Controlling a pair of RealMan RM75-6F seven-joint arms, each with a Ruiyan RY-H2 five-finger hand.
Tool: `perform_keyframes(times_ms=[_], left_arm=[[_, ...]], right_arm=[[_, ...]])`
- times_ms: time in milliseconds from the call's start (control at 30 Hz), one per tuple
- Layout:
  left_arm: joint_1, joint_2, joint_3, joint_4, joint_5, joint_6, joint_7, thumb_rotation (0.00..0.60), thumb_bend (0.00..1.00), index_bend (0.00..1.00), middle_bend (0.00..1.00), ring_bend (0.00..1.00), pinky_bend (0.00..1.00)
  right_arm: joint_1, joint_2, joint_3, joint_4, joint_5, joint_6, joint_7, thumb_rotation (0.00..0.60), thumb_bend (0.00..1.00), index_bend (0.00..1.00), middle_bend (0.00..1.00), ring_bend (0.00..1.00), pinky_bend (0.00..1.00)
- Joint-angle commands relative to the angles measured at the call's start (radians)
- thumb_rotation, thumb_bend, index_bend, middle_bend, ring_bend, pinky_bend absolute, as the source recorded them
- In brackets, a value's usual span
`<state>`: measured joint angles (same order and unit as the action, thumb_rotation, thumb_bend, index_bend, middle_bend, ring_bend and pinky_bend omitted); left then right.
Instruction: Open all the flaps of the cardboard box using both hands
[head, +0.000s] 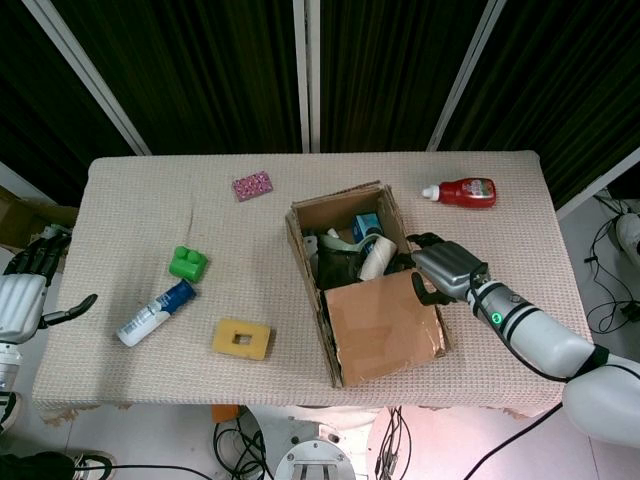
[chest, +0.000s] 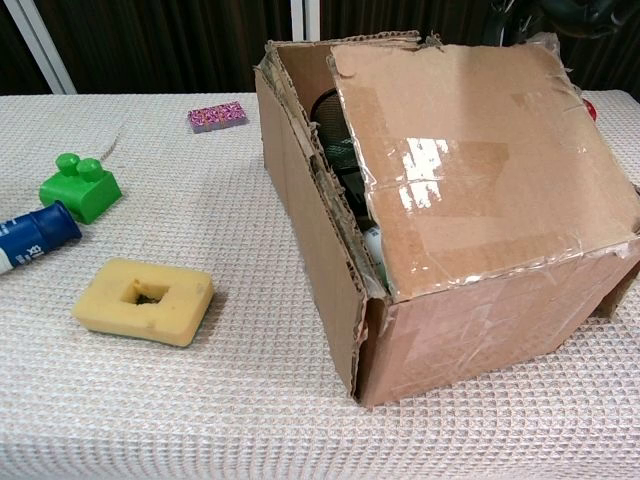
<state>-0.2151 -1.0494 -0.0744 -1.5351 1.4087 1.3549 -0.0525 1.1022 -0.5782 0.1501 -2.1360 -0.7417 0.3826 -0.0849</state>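
Observation:
The cardboard box (head: 345, 262) stands in the middle of the table, its far half uncovered with several items inside. Its near flap (head: 385, 325) is lifted and tilted partway up, filling much of the chest view as a taped brown flap (chest: 480, 150). My right hand (head: 447, 270) is at the box's right side, fingers at the far right corner of that flap and holding it. My left hand (head: 25, 292) hangs off the table's left edge, fingers apart, holding nothing and far from the box.
A red bottle (head: 462, 191) lies at the back right, a pink packet (head: 252, 185) at the back left. Left of the box are a green brick (head: 187, 263), a blue-and-white bottle (head: 155, 312) and a yellow sponge (head: 241, 338).

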Motion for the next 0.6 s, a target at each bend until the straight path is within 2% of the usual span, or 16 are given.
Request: perform_keyframes(times_ms=[33,233,400,600], left_arm=[[-0.001,0.000,-0.001,-0.008,0.002,0.000,0.008,0.052,0.13,0.01,0.07,0.04,0.16],[-0.004,0.004,-0.004,-0.035,0.004,0.001,0.037,0.051,0.13,0.01,0.07,0.04,0.16],[-0.003,0.010,-0.007,-0.054,0.002,0.004,0.050,0.051,0.13,0.01,0.07,0.04,0.16],[-0.004,0.016,-0.008,-0.071,-0.001,0.000,0.063,0.048,0.13,0.01,0.07,0.04,0.16]], right_arm=[[-0.065,0.066,0.066,-0.043,-0.090,-0.044,0.074,0.600,0.83,0.35,0.40,0.00,0.00],[-0.167,0.152,0.150,-0.104,-0.231,-0.065,0.178,0.600,0.83,0.34,0.40,0.00,0.00],[-0.274,0.222,0.214,-0.166,-0.379,-0.035,0.280,0.600,0.82,0.33,0.40,0.00,0.00],[-0.399,0.307,0.244,-0.220,-0.611,0.047,0.420,0.600,0.81,0.31,0.40,0.00,0.00]])
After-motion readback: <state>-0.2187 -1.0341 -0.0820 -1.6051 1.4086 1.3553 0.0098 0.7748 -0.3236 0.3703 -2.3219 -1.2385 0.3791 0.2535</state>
